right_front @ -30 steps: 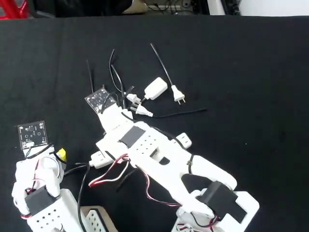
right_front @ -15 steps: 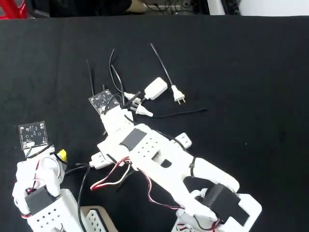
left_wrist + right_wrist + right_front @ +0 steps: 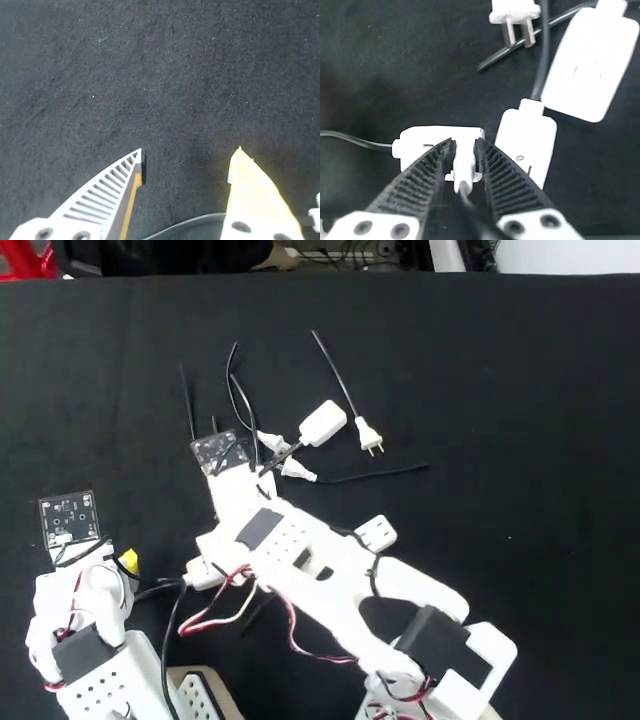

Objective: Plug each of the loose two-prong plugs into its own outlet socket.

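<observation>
My right gripper (image 3: 465,146) is shut on a small white plug (image 3: 466,170), which sits against a white outlet socket (image 3: 427,142) with a thin black cord. Beside it lies a second white socket (image 3: 526,140), next to a larger white block (image 3: 590,62). A loose two-prong plug (image 3: 516,12) lies beyond them. In the high view the right arm (image 3: 300,555) stretches to the plug cluster (image 3: 280,455), and another loose plug (image 3: 370,437) lies right of the white block (image 3: 322,423). My left gripper (image 3: 190,150) hangs open over bare black cloth at the near left.
A white socket block (image 3: 378,532) lies right of the right arm, and another white piece (image 3: 205,570) lies on its left. Black cords (image 3: 235,380) fan out toward the far side. A black cable (image 3: 190,222) runs under the left gripper. The table's right half is open black cloth.
The right arm has shifted a little to the left and its wrist has edged toward the plug cluster. The left arm has stayed still.
</observation>
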`<state>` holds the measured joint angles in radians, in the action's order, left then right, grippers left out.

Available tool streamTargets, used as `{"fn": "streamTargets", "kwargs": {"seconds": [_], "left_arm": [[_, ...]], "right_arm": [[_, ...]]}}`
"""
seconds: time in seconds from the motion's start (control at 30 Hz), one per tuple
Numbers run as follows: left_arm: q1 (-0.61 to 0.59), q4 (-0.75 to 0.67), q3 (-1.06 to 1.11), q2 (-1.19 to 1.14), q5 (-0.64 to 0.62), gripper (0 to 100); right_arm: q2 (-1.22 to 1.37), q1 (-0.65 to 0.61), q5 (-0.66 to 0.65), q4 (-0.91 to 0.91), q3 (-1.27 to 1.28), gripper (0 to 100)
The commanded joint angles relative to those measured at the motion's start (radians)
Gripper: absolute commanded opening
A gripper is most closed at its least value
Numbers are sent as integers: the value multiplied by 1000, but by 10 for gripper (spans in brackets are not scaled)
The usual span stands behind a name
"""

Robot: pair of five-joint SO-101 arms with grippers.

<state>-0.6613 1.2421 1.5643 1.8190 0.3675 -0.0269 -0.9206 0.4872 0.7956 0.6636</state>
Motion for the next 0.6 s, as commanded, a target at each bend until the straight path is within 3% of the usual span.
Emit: {"fn": "streamTargets", "kwargs": {"seconds": [0.0, 0.13, 0.37, 0.57], "left_arm": [[2, -20, -5, 6, 6, 277], [2, -18, -5, 6, 8, 278], [68, -9, -5, 6, 74, 278], [170, -8, -35, 6, 77, 278]], "right_arm": [[39, -64, 6, 0, -1, 12], [39, -69, -58, 0, -7, 21], [38, -38, -63, 144, -124, 240], [-8, -37, -64, 282, -203, 257]]}}
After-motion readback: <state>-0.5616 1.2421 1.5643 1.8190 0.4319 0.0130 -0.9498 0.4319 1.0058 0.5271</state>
